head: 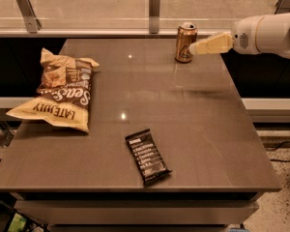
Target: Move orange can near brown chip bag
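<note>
— One step is in hand, as we read it: the reach for the orange can [186, 43]. Our gripper [197, 48] hangs over the far right corner of the table [203, 129], its tip at the can's side, touching it or just short of it; we cannot tell which

— Is it open, or closed on anything?

— Whether it is open we cannot tell from this side-on view, but it holds nothing. We judge the can not yet grasped: it stands upright on the tabletop, directly ahead of the gripper's tip

— So what does the next move call for?

— We need the gripper around the can's body, a firm close, a lift clear of the surface, then a long carry. The brown chip bag [60, 93] lies well apart from the gripper, beyond the can and nearer the camera, so the can must cross most of the table

— Anything in our way?

— Little. A black snack bar wrapper [147, 156] lies flat, well away from the gripper toward the front edge, and we judge it off the straight line to the bag. A glass barrier [154, 8] with metal posts runs close behind the can. The can looks light and narrow, so a nudge from the tip could topple it
</note>
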Motion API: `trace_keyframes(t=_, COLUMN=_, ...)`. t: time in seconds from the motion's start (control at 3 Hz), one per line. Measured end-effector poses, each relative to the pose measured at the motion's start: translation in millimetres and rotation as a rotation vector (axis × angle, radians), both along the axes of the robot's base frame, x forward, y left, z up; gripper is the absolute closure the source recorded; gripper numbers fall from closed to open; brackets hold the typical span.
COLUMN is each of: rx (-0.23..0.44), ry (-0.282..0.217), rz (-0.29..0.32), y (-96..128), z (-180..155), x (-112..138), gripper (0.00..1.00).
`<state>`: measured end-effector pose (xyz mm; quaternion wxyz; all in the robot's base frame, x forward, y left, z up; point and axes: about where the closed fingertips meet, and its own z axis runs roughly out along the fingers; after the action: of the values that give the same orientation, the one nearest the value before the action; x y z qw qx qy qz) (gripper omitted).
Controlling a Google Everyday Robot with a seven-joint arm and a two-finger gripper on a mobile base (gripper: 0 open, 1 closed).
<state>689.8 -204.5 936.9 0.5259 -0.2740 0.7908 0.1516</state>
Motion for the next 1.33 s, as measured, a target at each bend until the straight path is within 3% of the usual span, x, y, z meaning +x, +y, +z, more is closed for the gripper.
trace_keyframes(t=1.33, rx=0.098, ry=-0.040, rz=0.055, y=27, z=-24, x=49, gripper=0.00)
